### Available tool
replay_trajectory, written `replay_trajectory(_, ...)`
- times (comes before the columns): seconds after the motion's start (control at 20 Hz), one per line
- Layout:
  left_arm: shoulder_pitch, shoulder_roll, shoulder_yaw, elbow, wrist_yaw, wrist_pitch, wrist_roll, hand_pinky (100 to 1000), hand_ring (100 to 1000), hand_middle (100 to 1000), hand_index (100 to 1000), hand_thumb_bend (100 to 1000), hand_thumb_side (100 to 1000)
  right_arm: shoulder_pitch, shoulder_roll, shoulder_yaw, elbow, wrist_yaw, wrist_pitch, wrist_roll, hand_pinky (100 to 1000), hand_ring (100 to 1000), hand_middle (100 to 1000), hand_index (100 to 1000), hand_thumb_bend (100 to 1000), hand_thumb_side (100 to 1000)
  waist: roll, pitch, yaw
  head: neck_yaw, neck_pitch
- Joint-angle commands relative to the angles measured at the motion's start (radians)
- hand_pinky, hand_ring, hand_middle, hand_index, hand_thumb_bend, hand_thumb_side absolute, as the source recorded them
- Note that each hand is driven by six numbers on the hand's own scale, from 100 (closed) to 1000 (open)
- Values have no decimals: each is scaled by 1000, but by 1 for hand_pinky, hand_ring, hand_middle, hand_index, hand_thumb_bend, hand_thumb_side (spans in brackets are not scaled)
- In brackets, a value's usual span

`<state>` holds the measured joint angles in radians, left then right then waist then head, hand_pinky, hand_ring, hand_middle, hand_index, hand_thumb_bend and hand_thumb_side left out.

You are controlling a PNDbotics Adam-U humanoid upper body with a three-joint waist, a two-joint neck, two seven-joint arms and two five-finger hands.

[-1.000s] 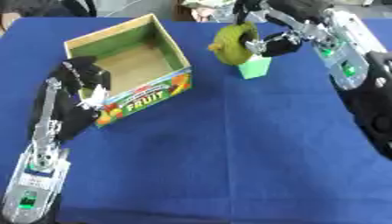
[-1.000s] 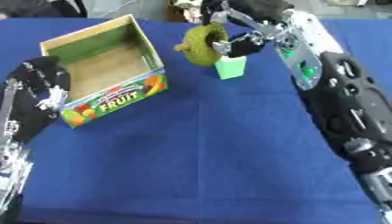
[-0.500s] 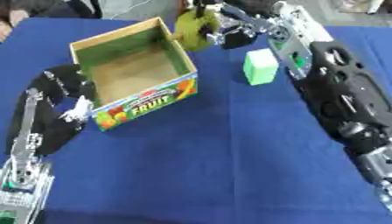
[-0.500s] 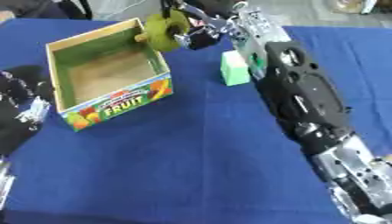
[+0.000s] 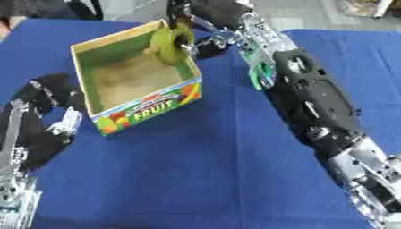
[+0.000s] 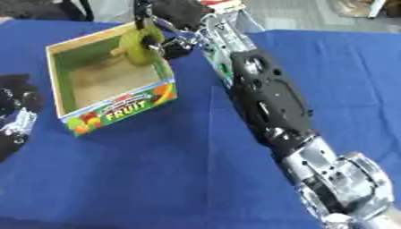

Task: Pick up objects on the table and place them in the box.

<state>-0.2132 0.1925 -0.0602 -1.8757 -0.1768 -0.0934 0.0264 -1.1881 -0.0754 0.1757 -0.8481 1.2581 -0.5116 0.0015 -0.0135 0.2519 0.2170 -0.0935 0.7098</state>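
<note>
While the right hand (image 5: 200, 42) reached in from the far right with its fingers curled round a yellow-green, roughly oval fruit-like object (image 5: 168, 44), that object hung over the right-hand rim of the open cardboard box with green inner walls and a "FRUIT" label (image 5: 145, 111), its long axis close to level and its stem end already dipping inside the opening; the release, by my reading, turned on the fruit sitting just left of the hand and above the box floor, not above the wall. The box interior showed only a bare brownish floor, with nothing else visible in it. A small green block (image 5: 253, 80) peeked out beside the right forearm on the blue tablecloth (image 5: 196, 170), right of the box. The left hand (image 5: 49, 105) rested near the box's left side, fingers relaxed and holding nothing
</note>
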Motion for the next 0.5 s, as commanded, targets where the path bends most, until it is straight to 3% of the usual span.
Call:
replay_trajectory(0.05,-16,4,-5,-19,3,-2,-7,553,577,571,750,302,413,-26,6,-26,16,44,35,-5,759,750,713,589,100,100,6,-16,7,-12,-11)
replay_trajectory(0.25,-17,2,-7,-17,4,-2,-10,553,577,571,751,301,414,-16,22,-54,46,62,91,-10,760,759,722,697,100,100,6,-15,10,-14,-11)
replay_trajectory(0.3,-18,2,-7,-17,4,-3,-10,553,577,571,751,301,414,-14,23,-59,50,64,106,-13,761,762,728,796,100,100,6,-15,10,-14,-11)
replay_trajectory(0.5,-18,1,-7,-16,4,-3,-11,553,577,571,752,302,414,-8,28,-62,51,87,166,-46,764,768,742,906,180,315,7,-14,10,-15,-11)
